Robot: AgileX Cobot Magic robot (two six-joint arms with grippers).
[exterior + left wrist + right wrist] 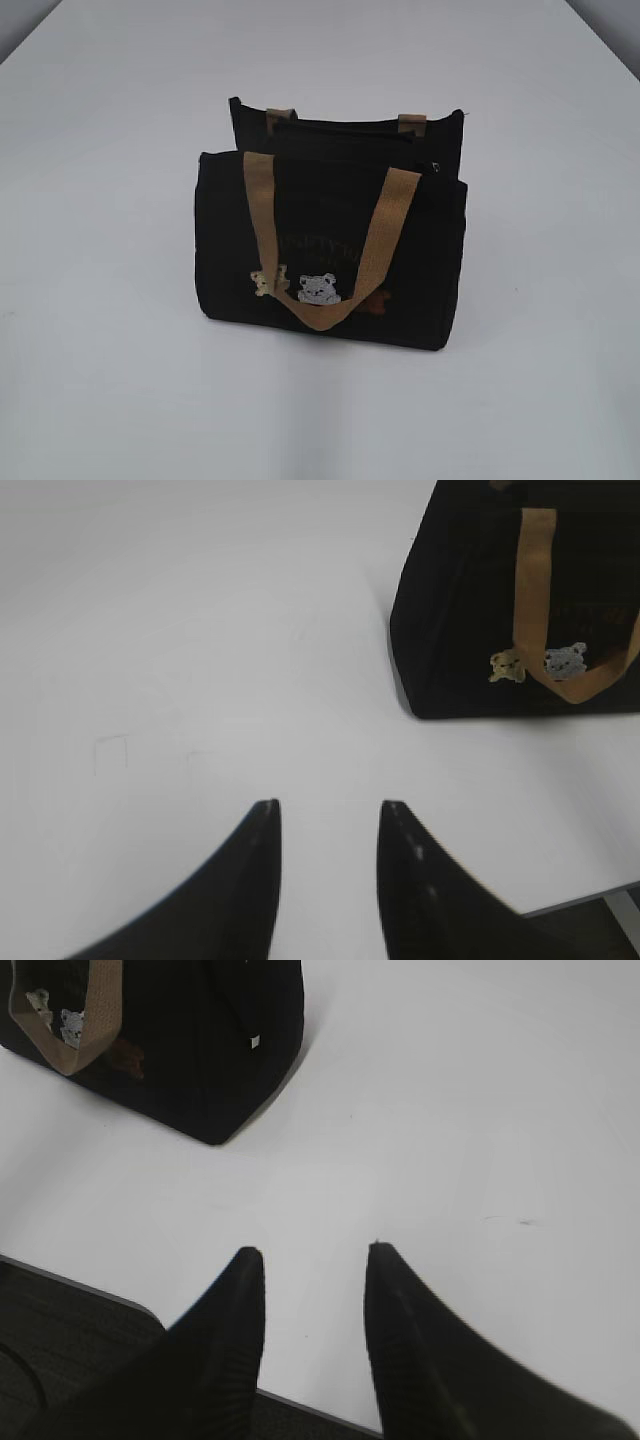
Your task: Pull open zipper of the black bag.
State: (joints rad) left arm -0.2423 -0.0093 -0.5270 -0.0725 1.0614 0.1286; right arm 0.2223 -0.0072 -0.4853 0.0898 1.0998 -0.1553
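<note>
The black bag (330, 250) stands upright in the middle of the white table, its front facing me, with bear patches (317, 289) and one tan handle (262, 210) hanging down over that face. The zipper (345, 127) runs as a thin dark line along the top; a small pale glint (437, 167) sits near its right end. Neither arm shows in the exterior view. My left gripper (330, 808) hovers open over bare table, with the bag (460, 600) ahead to its right. My right gripper (313, 1252) is open too, with the bag (200, 1040) ahead to its left.
The white table (100, 380) spreads all round the bag. Its front edge (580, 900) shows just right of the left gripper, and that edge (80, 1285) also runs under the right gripper. A small white tag (254, 1041) is on the bag's side.
</note>
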